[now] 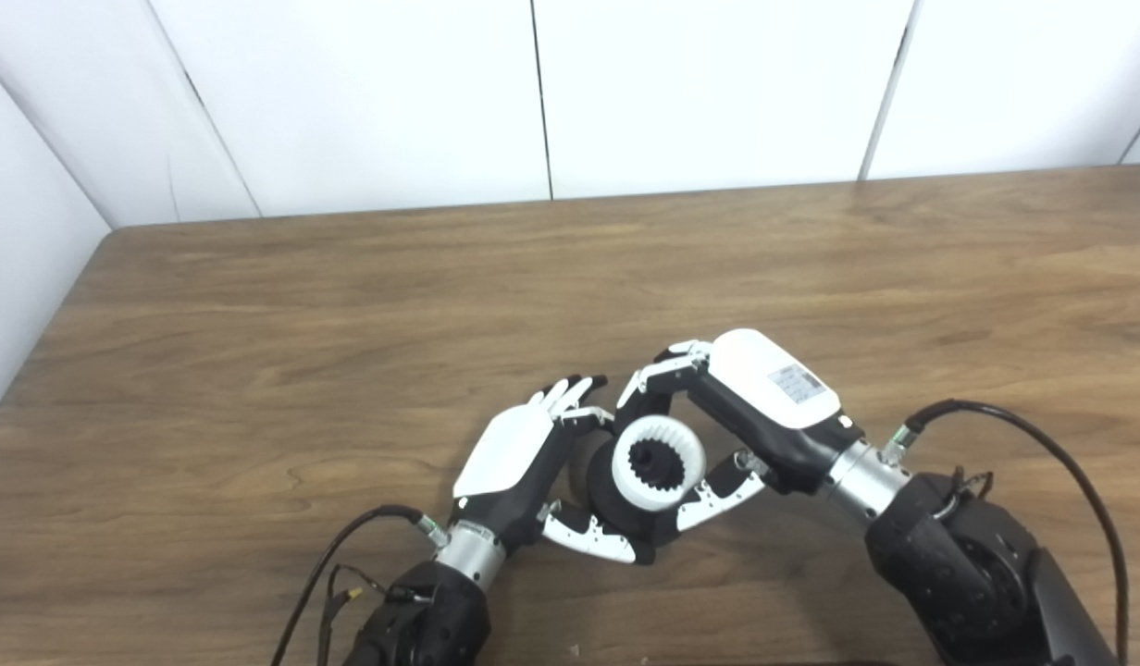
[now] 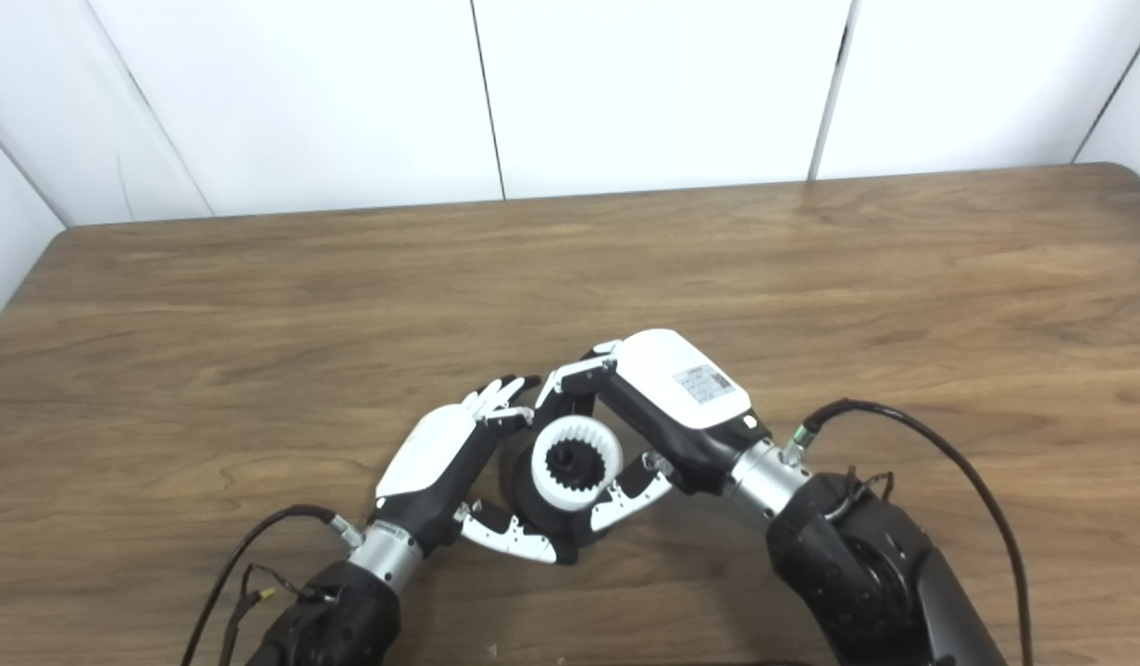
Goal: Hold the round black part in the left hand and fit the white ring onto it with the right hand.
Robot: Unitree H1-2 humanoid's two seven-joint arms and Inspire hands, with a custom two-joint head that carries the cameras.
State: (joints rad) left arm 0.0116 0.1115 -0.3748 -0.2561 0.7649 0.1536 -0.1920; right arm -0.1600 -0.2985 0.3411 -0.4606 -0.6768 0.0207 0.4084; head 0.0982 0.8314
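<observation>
Brown wood grain runs across the desk, and over its near middle we see both hands meeting around one small assembly. Our left hand comes in from the lower left, its white back turned up and its fingers stretched forward and a little upward along the far side of the black part. The thumb of that hand curls beneath the part, but the hand is open and does not grip it.

The white ring sits on the front of the black part, its toothed inner edge facing us, and a dark toothed hub shows through the ring's opening. We cannot tell how deep the ring is seated.

Our right hand reaches in from the lower right, with a small label on its white back. Its fingers arch over the top of the ring and its thumb presses in from below, so the hand pinches the ring between them.

White wall panels stand behind the desk, and black cables loop from both wrists.
</observation>
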